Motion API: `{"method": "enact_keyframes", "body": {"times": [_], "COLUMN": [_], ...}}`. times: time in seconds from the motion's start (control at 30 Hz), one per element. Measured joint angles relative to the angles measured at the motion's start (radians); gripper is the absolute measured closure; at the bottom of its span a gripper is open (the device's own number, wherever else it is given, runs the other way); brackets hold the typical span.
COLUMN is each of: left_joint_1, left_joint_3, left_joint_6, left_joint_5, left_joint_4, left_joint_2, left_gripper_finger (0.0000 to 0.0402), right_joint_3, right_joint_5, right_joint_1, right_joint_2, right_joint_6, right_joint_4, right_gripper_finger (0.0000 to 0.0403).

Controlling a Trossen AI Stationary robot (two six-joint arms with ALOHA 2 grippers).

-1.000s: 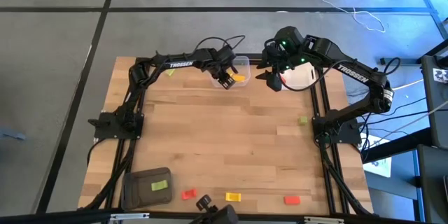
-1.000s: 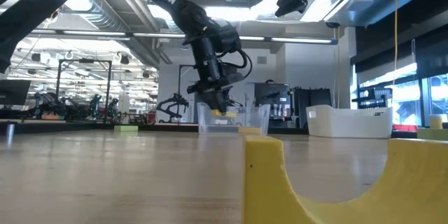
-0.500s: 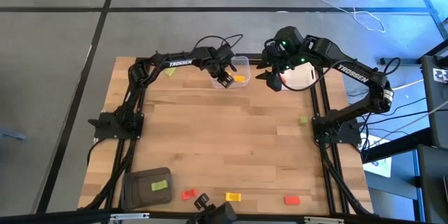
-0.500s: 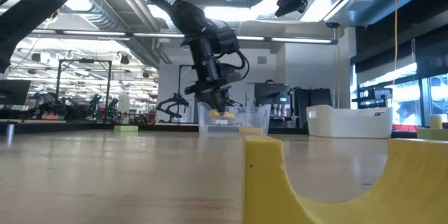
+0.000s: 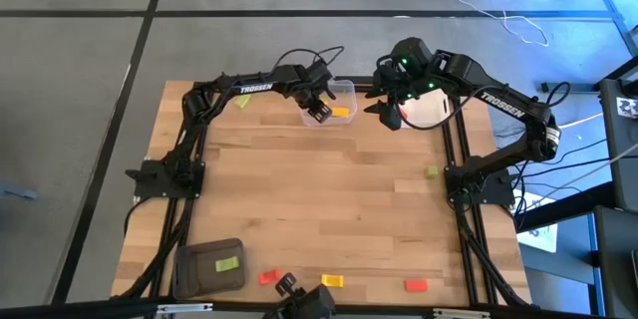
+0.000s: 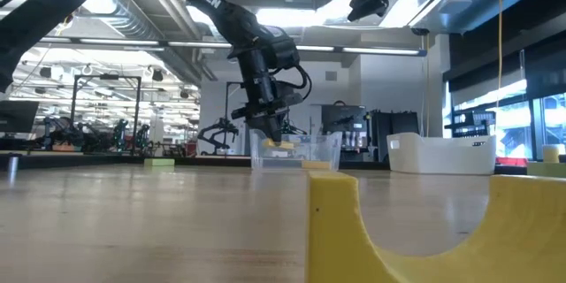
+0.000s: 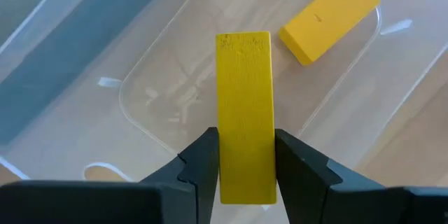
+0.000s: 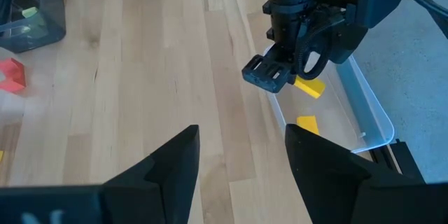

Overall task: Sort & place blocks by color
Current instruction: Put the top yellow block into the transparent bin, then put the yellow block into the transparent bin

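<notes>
**Stock on the table: one yellow block in my left grip over the clear bin**

- My left gripper (image 7: pixel 245 164): fingers closed on a yellow block (image 7: pixel 244 112), clamped by its long sides and held above the clear bin (image 5: pixel 339 110) at the table's far edge. In the low view the gripper (image 6: pixel 270 133) hangs just over the bin's rim.
- Clear bin, contents: a second yellow block (image 7: pixel 329 16) lying flat on the floor.
- My right gripper (image 8: pixel 241 157): fingers spread wide, nothing between them, raised beside the white bin (image 5: pixel 424 110) near the far right corner.
- Dark grey bin (image 5: pixel 204 269), near left corner: one light green block (image 5: pixel 229 263) inside.
- Loose on the wooden table (image 5: pixel 319 189), along the near edge: a red block (image 5: pixel 267 276), a yellow-orange block (image 5: pixel 331 280), another red block (image 5: pixel 416 284).
- Loose by the right side: a light green block (image 5: pixel 432 170).
- Loose near the far left, beside my left arm: a further green block (image 5: pixel 242 103).
</notes>
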Motion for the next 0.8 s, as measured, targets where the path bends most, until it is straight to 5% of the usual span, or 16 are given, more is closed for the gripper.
{"method": "enact_keyframes", "body": {"times": [0.27, 0.57, 0.8], "left_joint_1": [0.003, 0.02, 0.037], "left_joint_3": [0.0, 0.0, 0.001], "left_joint_6": [0.049, -0.091, -0.111], "left_joint_5": [-0.025, 0.015, 0.214], "left_joint_4": [0.0, -0.001, -0.054], "left_joint_2": [-0.001, -0.001, -0.001], "left_gripper_finger": [0.0276, 0.0261, 0.0261], "right_joint_3": [0.0, 0.0, 0.0], "right_joint_5": [0.0, 0.0, 0.0], "right_joint_1": [0.0, 0.0, 0.0], "right_joint_2": [0.0, 0.0, 0.0], "right_joint_6": [0.0, 0.0, 0.0], "right_joint_4": [0.0, 0.0, 0.0], "right_gripper_finger": [0.0191, 0.0191, 0.0191]}}
